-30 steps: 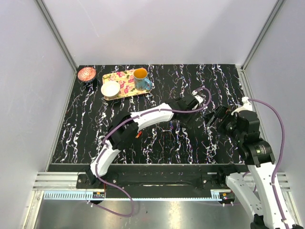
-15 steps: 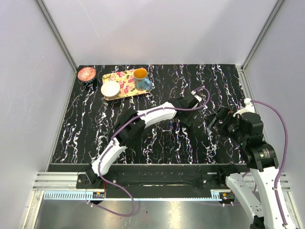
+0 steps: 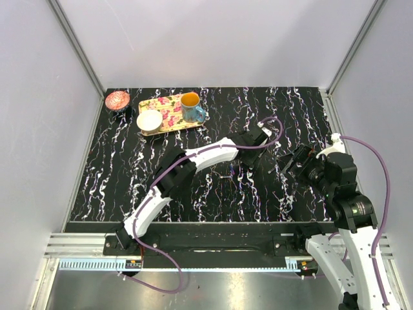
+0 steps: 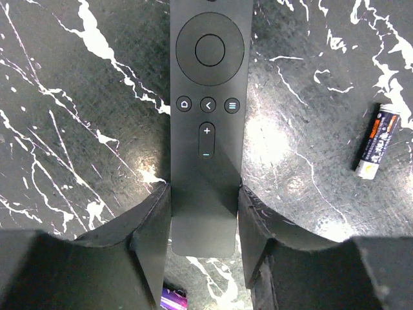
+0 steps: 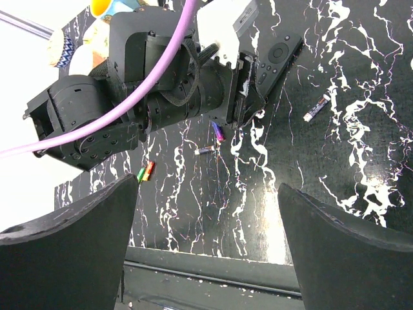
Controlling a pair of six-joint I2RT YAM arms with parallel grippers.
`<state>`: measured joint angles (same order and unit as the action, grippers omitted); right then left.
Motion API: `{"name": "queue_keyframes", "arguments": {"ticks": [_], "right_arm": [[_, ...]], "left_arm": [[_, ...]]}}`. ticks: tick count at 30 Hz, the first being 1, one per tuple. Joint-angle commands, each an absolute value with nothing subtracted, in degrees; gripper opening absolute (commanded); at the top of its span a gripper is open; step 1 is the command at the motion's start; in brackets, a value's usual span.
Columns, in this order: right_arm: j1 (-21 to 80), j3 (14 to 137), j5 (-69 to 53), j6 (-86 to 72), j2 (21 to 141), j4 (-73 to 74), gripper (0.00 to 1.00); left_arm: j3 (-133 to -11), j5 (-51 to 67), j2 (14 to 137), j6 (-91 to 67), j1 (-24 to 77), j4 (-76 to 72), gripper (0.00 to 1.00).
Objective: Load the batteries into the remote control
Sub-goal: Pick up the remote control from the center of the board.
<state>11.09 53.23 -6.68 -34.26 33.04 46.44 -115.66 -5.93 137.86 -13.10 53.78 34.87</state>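
Note:
The remote control [image 4: 208,116] is a slim black slab lying button side up on the marbled black table, and in the right wrist view the remote control [image 5: 276,59] pokes out beyond the left arm. My left gripper [image 4: 204,194] is shut on its lower end, both fingers pressed against its long sides. A blue-purple battery [image 4: 376,142] lies to its right, and a purple one [image 4: 173,299] peeks out under the fingers. A red battery, a green one [image 5: 146,172] and two slim ones [image 5: 206,150] lie farther off. My right gripper [image 5: 206,194] hovers open and empty.
A floral yellow tray [image 3: 169,111] at the back left carries a blue mug [image 3: 191,106] and a white bowl [image 3: 149,120]. A pink bowl [image 3: 117,100] sits in the back left corner. The left arm [image 3: 206,155] stretches across the table's middle.
My left gripper's jaws have closed from wide open onto the sides of the remote control, and that arm has shifted slightly. The right gripper stays open.

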Motion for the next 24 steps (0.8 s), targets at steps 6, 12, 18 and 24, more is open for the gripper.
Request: {"name": "queue_keyframes", "arguments": {"ticks": [6, 12, 18, 24], "right_arm": [[11.25, 59.05, -3.70, -34.10, 32.96, 45.18, 1.00], [11.25, 58.81, 1.58, -36.12, 34.01, 42.46, 1.00], [11.25, 47.30, -3.06, -42.80, 30.33, 27.03, 0.91], [11.25, 44.65, -25.91, -44.20, 37.52, 12.69, 1.00]], "left_arm": [[-101.88, -2.13, 119.64, -16.43, 51.43, 19.70, 0.00], [-87.48, 5.52, 101.98, -23.19, 45.37, 8.20, 0.00], [-58.48, 19.32, 80.53, -36.19, 37.01, -18.77, 0.00], [-34.65, 30.40, 71.64, -52.80, 32.87, -54.71, 0.00]]}}
